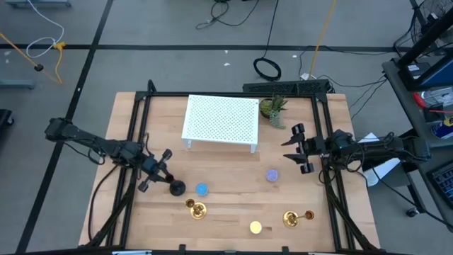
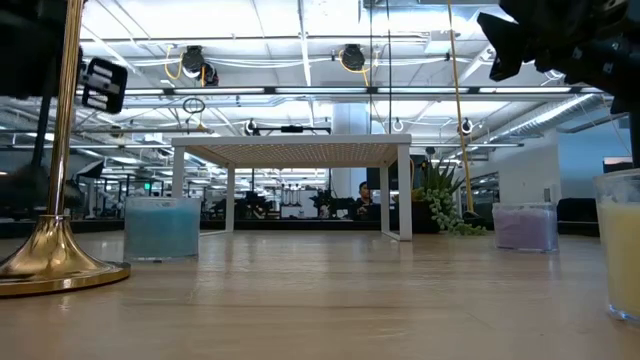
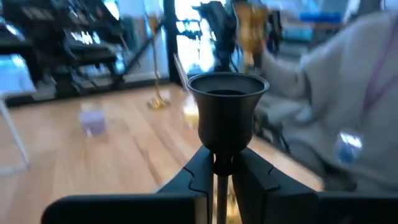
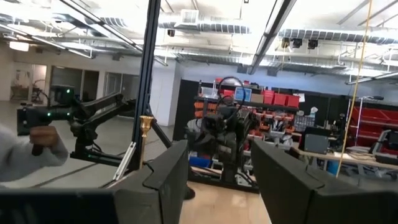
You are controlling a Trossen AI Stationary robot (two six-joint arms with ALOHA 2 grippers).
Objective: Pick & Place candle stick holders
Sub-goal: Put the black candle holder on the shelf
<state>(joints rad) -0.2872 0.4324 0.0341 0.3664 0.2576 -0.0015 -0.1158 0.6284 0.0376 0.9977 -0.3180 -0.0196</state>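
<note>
We see left gripper (image 1: 157,172) clenched on black holder (image 3: 227,111) stem below cup, probably keeping it upright, front-left on table (image 1: 226,177). Right gripper (image 1: 301,147) released, waiting at right. Gold holders (image 1: 197,208) near front edge.

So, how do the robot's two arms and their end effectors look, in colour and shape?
Both arms are black and slender, built of jointed segments. Each ends in a two-finger end effector: the left end effector and the right end effector. In the wrist views the fingers are dark, flat, angular plates. Loose black cables are visible on the arms.
</note>
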